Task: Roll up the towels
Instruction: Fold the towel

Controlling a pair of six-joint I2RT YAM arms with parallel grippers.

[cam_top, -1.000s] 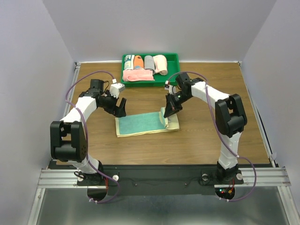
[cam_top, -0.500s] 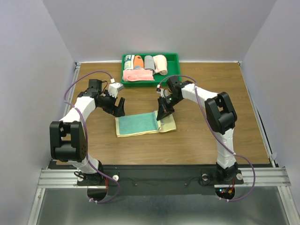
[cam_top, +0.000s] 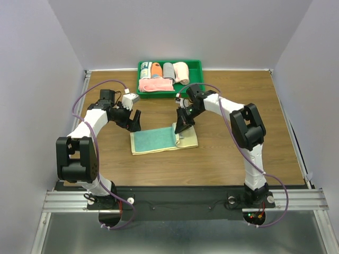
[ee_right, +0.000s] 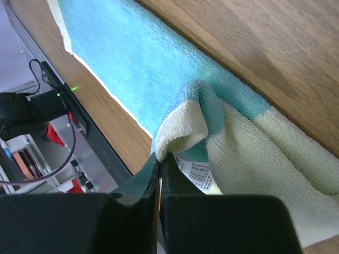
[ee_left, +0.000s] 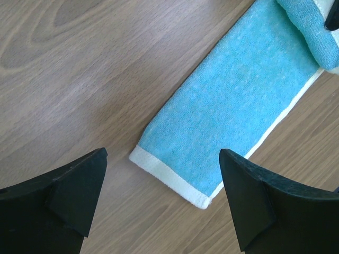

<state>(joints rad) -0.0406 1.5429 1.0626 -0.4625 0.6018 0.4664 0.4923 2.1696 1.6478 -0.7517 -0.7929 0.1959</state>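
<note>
Top external view: teal towel (cam_top: 154,140) lies flat on the table (cam_top: 238,153), on the near side of the green tray (cam_top: 197,64). Right gripper (cam_top: 181,127), also near of the tray, is clenched on the towel's folded-over end. Left gripper (cam_top: 133,120), near-left of the tray, hovers with jaws spread wide, holding nothing. Peach roll (cam_top: 181,72) sits inside the tray.

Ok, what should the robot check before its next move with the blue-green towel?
1. Grip: right gripper shut on the towel edge: ok.
2. Start of roll: pinched end lifted and curled over: ok.
3. Rest of the towel lying flat on the table: ok.
4. Helper: left gripper open, holding nothing, near the free end: ok.
5. Roll tight and even: cannot tell.
</note>
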